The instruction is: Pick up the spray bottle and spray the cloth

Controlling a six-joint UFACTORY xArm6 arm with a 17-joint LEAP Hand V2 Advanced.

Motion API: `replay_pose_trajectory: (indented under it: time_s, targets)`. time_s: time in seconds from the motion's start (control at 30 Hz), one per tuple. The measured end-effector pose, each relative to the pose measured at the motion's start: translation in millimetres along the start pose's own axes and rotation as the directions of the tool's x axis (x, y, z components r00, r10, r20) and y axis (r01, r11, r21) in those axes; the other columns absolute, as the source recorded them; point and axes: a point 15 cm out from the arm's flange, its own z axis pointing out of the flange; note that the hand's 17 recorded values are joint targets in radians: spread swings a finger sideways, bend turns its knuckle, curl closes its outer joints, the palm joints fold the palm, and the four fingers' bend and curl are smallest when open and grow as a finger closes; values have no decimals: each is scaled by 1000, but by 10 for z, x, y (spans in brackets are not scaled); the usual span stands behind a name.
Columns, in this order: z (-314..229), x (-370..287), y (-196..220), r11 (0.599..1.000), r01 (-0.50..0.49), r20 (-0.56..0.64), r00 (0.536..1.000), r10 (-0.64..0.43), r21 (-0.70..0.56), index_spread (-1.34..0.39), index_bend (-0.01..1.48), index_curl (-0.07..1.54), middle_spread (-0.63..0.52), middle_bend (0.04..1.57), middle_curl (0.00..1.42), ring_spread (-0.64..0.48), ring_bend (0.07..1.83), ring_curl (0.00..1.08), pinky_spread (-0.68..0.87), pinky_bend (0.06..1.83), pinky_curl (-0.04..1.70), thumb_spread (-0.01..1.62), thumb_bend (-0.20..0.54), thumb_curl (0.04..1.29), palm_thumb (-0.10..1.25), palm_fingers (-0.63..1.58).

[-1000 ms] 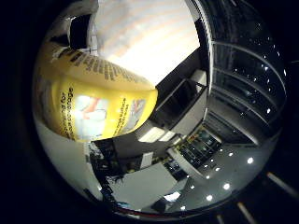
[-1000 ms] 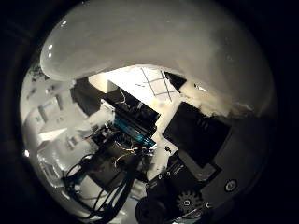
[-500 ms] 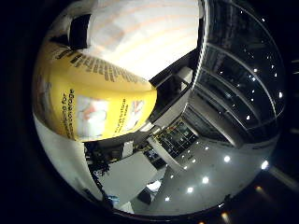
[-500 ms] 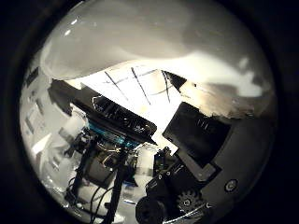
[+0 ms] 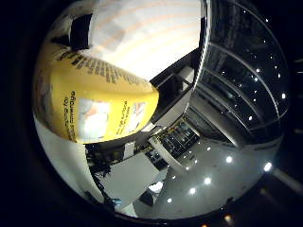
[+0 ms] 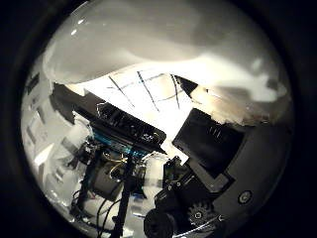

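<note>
The spray bottle (image 5: 95, 99) fills much of the little finger side palm view: a white body with a yellow printed label, close against the palm. In the thumb side palm view its white body (image 6: 158, 45) spans the picture. My hand (image 6: 213, 149) shows there as black and geared parts that reach in beside the bottle and curl round it. The bottle is held up in the air, with the room behind it. The cloth is not in view.
A dark ceiling with rows of small lights (image 5: 213, 175) shows past the bottle. A dark frame with equipment and wiring (image 6: 119, 124) and a bright gridded panel (image 6: 149, 94) lie behind the bottle in the thumb side view.
The room behind the bottle has shifted in both views over the last second, so the hand has turned with the bottle. The bottle keeps its place against the palm.
</note>
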Motion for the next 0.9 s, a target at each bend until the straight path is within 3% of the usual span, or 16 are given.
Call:
replay_pose_trajectory:
  time_s: [0.53, 0.73, 0.9]
  targets:
    - [-2, -35, -24, 1000, -4, 22, 1000, 3, 14, -224, 1112, 794, -91, 1380, 612, -166, 1497, 598, -180, 1022, 1350, 904, -15, 772, 1076, 1180]
    - [-205, -212, 3, 995, -25, 176, 984, 8, 94, -224, 1111, 795, -91, 1381, 612, -166, 1497, 598, -180, 1021, 1360, 906, -14, 779, 1079, 1179]
    - [-565, -381, 11, 976, -65, 330, 944, -8, 209, -224, 1111, 796, -96, 1381, 612, -166, 1497, 598, -181, 1019, 1365, 907, -14, 782, 1078, 1180]
